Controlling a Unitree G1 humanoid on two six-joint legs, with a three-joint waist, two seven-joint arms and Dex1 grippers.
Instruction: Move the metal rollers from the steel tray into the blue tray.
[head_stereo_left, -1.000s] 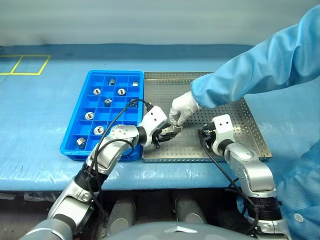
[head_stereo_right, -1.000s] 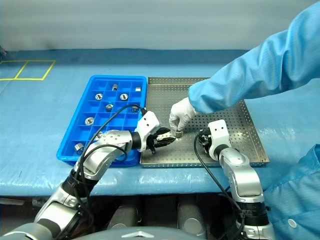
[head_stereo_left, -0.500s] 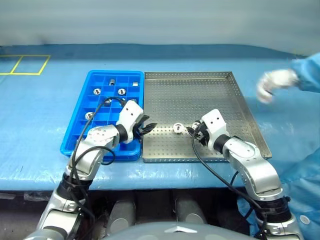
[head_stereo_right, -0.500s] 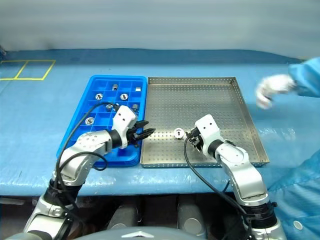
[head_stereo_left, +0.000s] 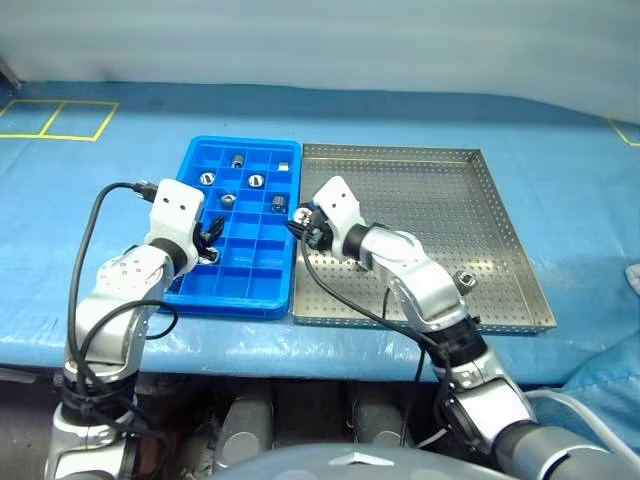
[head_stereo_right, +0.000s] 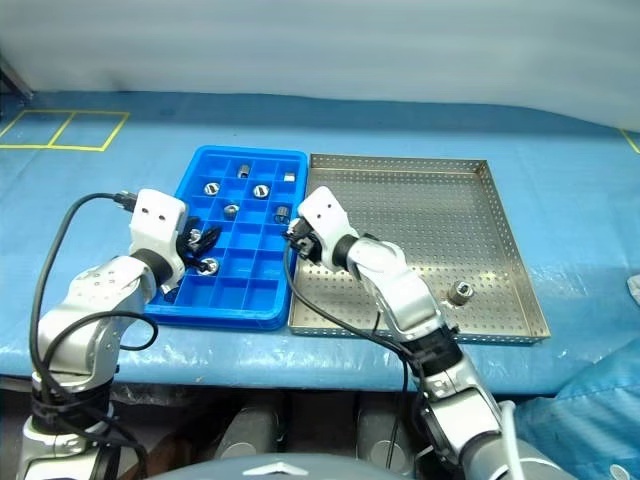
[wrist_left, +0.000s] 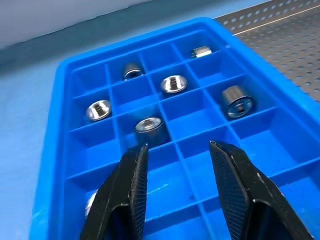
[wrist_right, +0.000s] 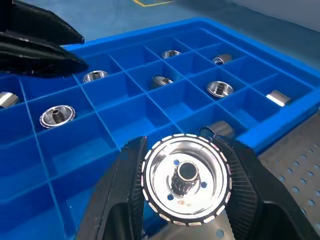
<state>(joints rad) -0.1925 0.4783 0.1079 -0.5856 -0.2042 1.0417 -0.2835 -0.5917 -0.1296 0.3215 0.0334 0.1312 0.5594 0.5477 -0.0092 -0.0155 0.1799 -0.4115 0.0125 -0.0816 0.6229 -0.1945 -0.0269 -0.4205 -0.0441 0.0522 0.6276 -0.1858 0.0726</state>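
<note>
As the head camera sees it: both arms have swung across to the blue tray (head_stereo_right: 218, 316); one loose roller (head_stereo_right: 461, 292) remains on the steel tray (head_stereo_right: 430, 215).
Left wrist view: left gripper (wrist_left: 178, 145) parted and empty over the compartments, several metal rollers (wrist_left: 174, 84) already sorted.
Right wrist view: right gripper (wrist_right: 185, 150) clenched on a flanged roller (wrist_right: 186, 179) at the blue rim; a drop looks imminent.

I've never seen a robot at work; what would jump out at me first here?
Probably the bright blue tray, its grid of little compartments dotted with shiny metal rollers, lying beside the steel tray on the blue table. The right hand pinches a flanged roller over the seam between the trays, while the left hand hovers empty over the blue tray. One more roller sits on the steel tray.
</note>
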